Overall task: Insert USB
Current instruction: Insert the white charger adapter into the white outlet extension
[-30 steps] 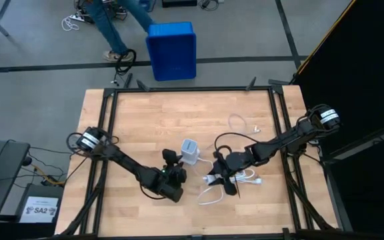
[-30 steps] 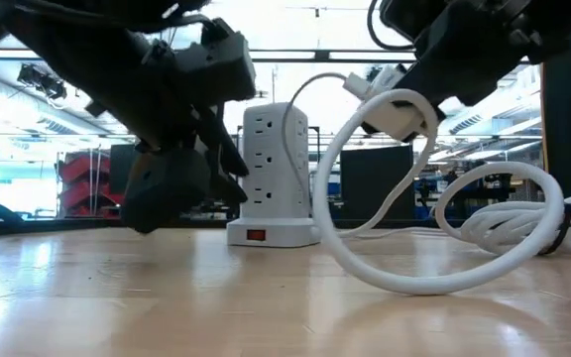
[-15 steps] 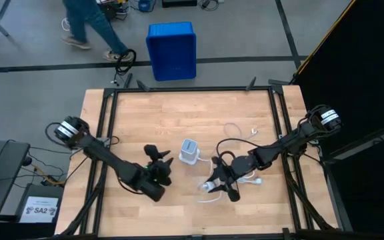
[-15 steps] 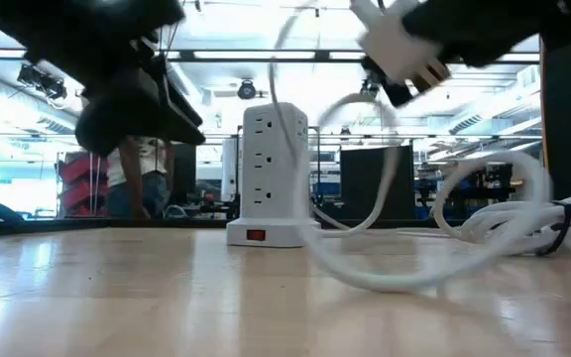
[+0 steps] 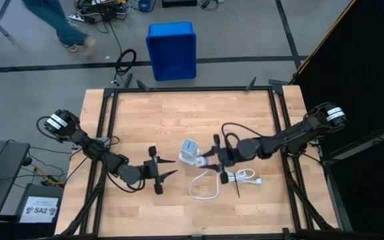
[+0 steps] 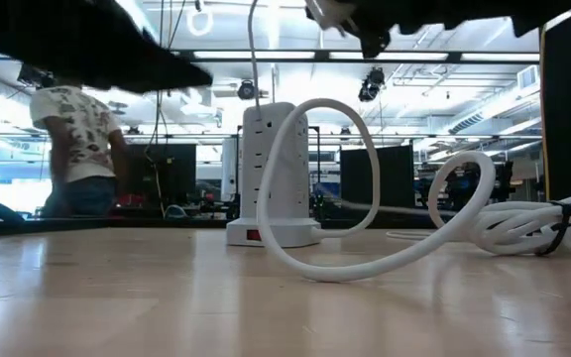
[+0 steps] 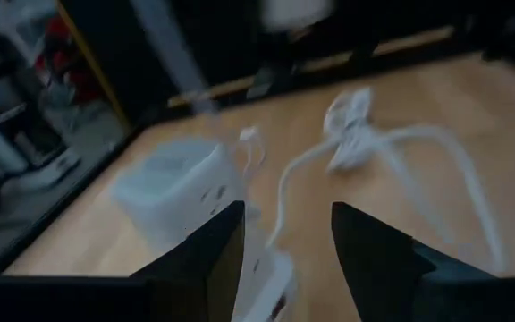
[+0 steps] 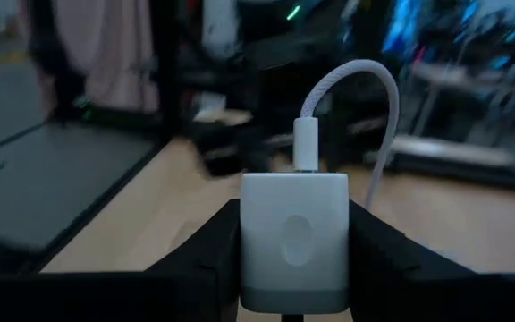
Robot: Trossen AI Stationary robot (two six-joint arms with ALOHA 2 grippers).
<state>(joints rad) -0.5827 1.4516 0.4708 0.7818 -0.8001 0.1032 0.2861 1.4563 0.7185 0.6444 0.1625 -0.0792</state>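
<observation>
My right gripper [image 5: 211, 158] hangs above the table just right of the white power tower [image 5: 190, 152], shut on a small white charger block [image 8: 294, 241]. The USB [image 8: 365, 85], a thin whitish cable, has one white plug [image 8: 305, 143] seated in the block's forward end. In the low view the USB [image 6: 253, 50] drops from the raised block behind the tower. My left gripper [image 5: 172, 167] hovers left of the tower, open, with nothing between its fingers [image 7: 206, 259]. My right gripper pinches the charger block by its two side faces [image 8: 249, 246] between its two fingers. The fingers lie about level and point toward the table's left, at the tower. The block is lifted clear of the table, and the USB hangs slack from its forward end.
A thick white cord lies in a loop [image 5: 204, 188] on the table near the tower, its bundle with a black tie [image 5: 243, 177] under the right arm. Past the far edge are a blue crate [image 5: 172, 50] and a person walking [image 5: 52, 17]. Black rails [image 5: 109, 133] frame the table.
My left gripper has drawn back from the tower toward the table's left edge, risen and tipped from pointing down to about level. My right gripper has risen with the charger block and gone toward the tower, tipping up to level; the USB trails after it.
</observation>
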